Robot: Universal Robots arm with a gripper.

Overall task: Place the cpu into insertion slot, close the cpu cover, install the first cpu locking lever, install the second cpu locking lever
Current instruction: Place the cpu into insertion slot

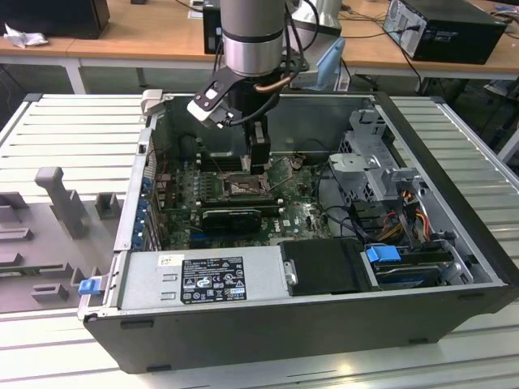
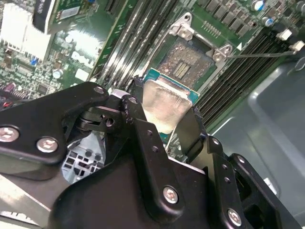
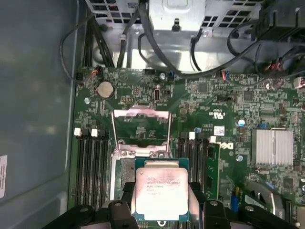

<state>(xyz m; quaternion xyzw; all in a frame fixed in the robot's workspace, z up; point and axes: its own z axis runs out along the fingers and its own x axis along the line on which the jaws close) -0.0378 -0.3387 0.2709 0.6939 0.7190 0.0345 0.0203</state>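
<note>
While the arm stands over the open computer case [image 1: 243,328], its gripper [image 1: 258,156] hangs low above the motherboard [image 1: 304,219] in the exterior view.
In the second wrist view, the fingers [image 2: 140,124] clamp the cpu [image 2: 164,102] by its edges, close to the bare socket [image 2: 187,67] and not yet seated. In the first wrist view, the cpu cover [image 3: 141,114] stands raised. A tilted or off-centre descent could bend the socket's pins.
</note>
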